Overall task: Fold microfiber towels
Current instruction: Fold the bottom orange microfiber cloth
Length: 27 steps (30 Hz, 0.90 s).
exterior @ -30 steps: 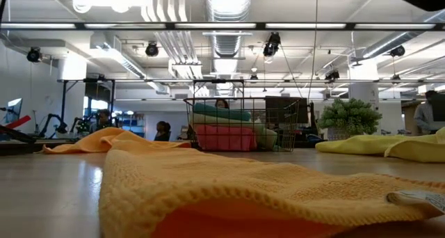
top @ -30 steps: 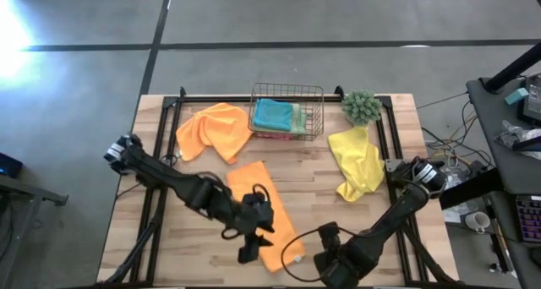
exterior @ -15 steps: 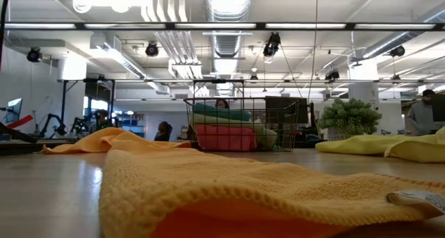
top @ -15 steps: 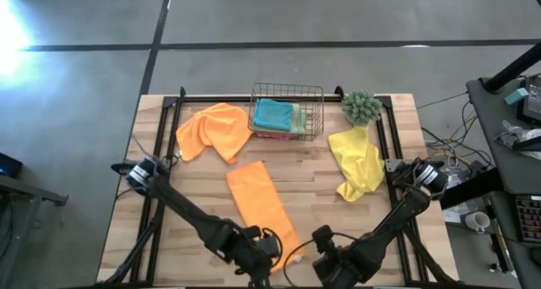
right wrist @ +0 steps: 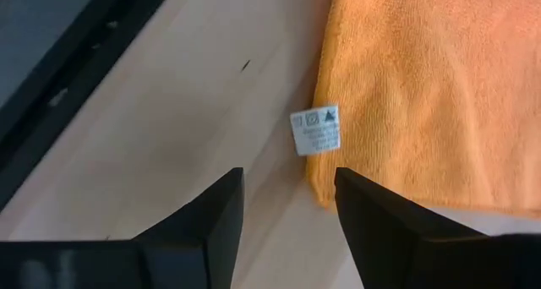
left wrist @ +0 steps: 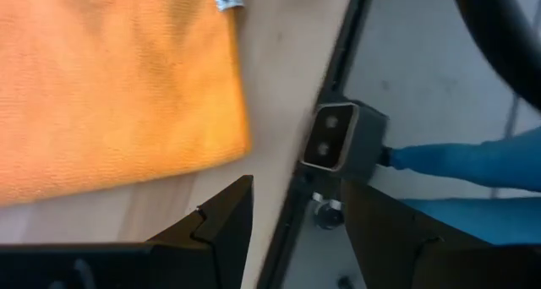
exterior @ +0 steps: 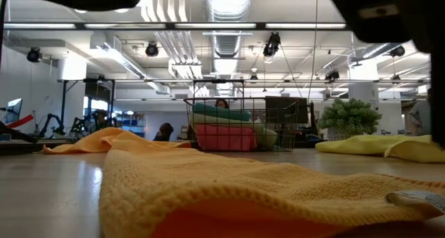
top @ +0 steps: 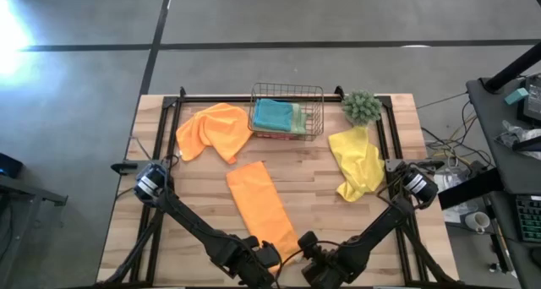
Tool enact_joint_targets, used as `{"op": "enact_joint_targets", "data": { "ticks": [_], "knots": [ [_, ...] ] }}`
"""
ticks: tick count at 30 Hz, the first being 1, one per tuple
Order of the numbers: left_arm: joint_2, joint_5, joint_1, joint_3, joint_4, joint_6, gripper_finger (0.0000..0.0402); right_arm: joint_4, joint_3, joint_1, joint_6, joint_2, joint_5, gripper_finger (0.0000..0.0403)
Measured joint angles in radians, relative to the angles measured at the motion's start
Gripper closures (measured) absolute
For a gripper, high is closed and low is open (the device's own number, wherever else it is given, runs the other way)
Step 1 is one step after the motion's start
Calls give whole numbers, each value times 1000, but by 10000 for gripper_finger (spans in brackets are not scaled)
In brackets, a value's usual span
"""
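Note:
An orange towel (top: 260, 206), folded into a long strip, lies flat on the table's middle and reaches the near edge; its white label (right wrist: 315, 130) sits at the near corner. My left gripper (left wrist: 292, 230) is open above the table's near edge, just beside the strip's near end (left wrist: 110, 95). My right gripper (right wrist: 287, 213) is open over bare wood beside the labelled corner. In the high view both hands, left (top: 258, 264) and right (top: 313, 265), flank that end. A second orange towel (top: 213, 130) lies rumpled at the far left and a yellow towel (top: 357, 164) at the right.
A copper wire basket (top: 287, 111) at the far edge holds teal, green and pink folded towels. A small green plant (top: 362, 107) stands to its right. A small camera box (left wrist: 338, 141) is fixed at the table's near edge beside my left gripper. Bare wood lies left of the strip.
My left gripper has come down off the orange strip's near part toward the table's near edge, rolling as it went. My right gripper has sunk and shifted a little left toward the strip's labelled corner. The towels have not moved.

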<state>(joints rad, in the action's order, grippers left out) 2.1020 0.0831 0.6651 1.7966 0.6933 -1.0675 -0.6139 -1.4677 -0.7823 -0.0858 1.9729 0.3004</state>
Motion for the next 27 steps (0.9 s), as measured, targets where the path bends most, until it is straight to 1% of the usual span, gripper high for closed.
{"op": "enact_joint_targets", "data": {
  "ticks": [4, 7, 18, 22, 27],
  "knots": [
    [7, 5, 0, -10, 6, 3, 237, 11, 1, 19, -1, 33, 35, 231],
    [7, 5, 0, -23, 11, 3, 237, 19, 1, 32, 3, 38, 41, 236],
    [6, 5, 3, -37, 52, 5, 237, 36, 5, 101, 22, 64, 14, 251],
    [6, 5, 3, -40, 62, 8, 237, 45, 7, 115, 43, 66, 13, 268],
    [5, 6, 3, -42, 62, 9, 237, 76, 10, 143, 34, 68, -1, 309]
  ]
}}
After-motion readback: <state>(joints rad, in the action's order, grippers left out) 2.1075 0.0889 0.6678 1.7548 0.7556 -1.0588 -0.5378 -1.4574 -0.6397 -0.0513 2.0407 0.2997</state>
